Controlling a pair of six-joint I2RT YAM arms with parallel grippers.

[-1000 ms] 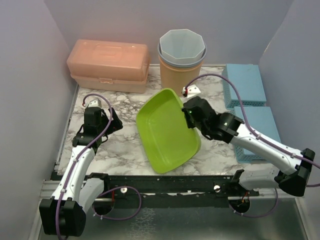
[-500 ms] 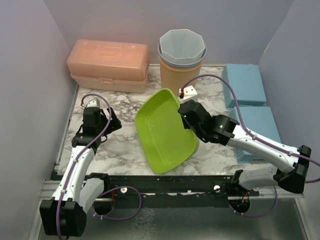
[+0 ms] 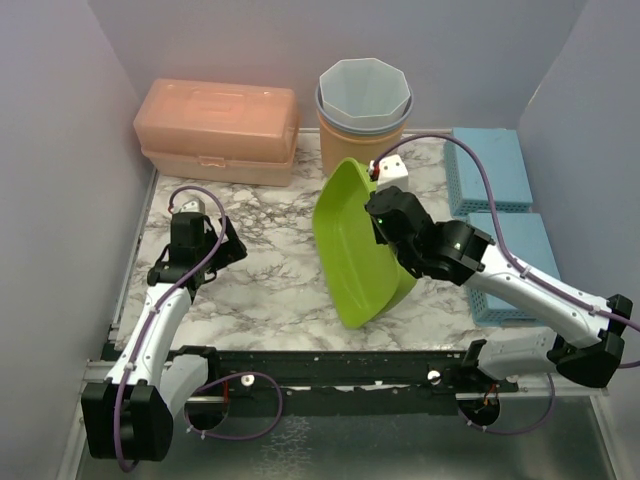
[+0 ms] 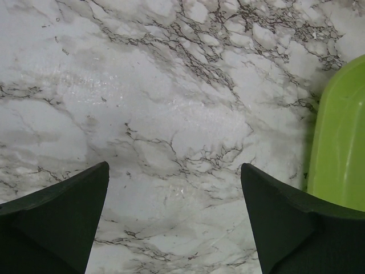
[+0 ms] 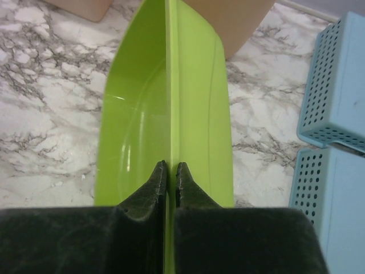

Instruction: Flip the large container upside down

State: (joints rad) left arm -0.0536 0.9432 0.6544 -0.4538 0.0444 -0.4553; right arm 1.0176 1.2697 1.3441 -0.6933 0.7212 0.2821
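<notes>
The left gripper (image 4: pixel 174 171) hangs wide open and empty over the counter (image 4: pixel 142 103), left of the large container (image 3: pixel 355 250) and apart from it. The right gripper (image 5: pixel 169 168) is pinched shut on that container's upper rim. The container stands on edge, hollow facing left, its lower edge apparently resting on the counter. Behind it sits the tan bin (image 3: pixel 362 120). Roughly half done: it has yet to tip over, rim down.

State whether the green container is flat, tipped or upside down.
Tipped: the green container stands nearly on edge, rim pinched by the right gripper.
</notes>
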